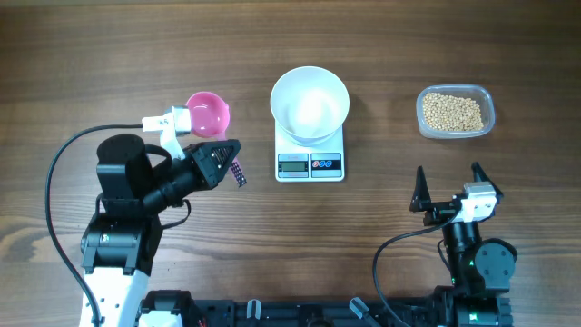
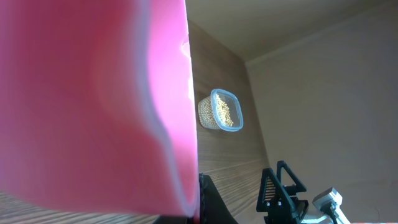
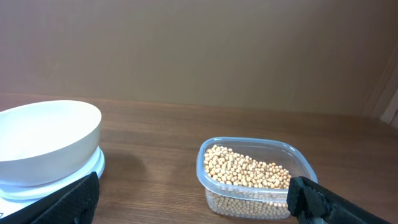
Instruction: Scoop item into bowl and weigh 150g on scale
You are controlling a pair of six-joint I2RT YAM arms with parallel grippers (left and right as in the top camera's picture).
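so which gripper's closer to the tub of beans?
Right. The right gripper sits open just in front of the tub, on the robot's side. The left gripper, shut on the pink scoop, is far off beyond the scale.

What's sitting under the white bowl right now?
The scale is under the bowl. Its front edge, with the display and buttons, sticks out toward the robot. The bowl covers the rest of its top, so whether anything else lies beneath cannot be seen.
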